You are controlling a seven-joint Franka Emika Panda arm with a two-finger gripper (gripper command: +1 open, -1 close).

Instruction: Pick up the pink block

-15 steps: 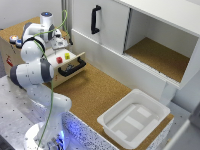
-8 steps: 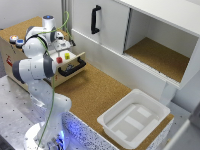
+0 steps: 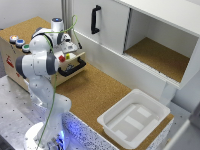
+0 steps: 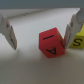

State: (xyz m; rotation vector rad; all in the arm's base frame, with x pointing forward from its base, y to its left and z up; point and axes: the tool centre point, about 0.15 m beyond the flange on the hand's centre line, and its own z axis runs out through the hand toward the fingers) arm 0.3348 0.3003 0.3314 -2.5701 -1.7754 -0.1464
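Note:
In the wrist view the pink block (image 4: 50,44), a small reddish-pink cube with dark marks on its faces, lies on a pale surface. My gripper (image 4: 39,46) is open, with one finger (image 4: 10,35) on each side of the block and a visible gap on only one side. A yellow cube (image 4: 79,40) lies just outside the other finger (image 4: 70,30). In the exterior view my gripper (image 3: 70,48) points down over the open drawer of the wooden box (image 3: 30,30). The block shows there near my gripper.
The wooden box has coloured buttons (image 3: 19,42) on top, and a black handle (image 3: 72,67) at its front. A white tray (image 3: 134,118) sits on the cork table at the exterior view's right. A white cabinet with an open compartment (image 3: 155,55) stands behind.
The arm has shifted a little toward the exterior view's right over the wooden box. Nothing has been taken hold of.

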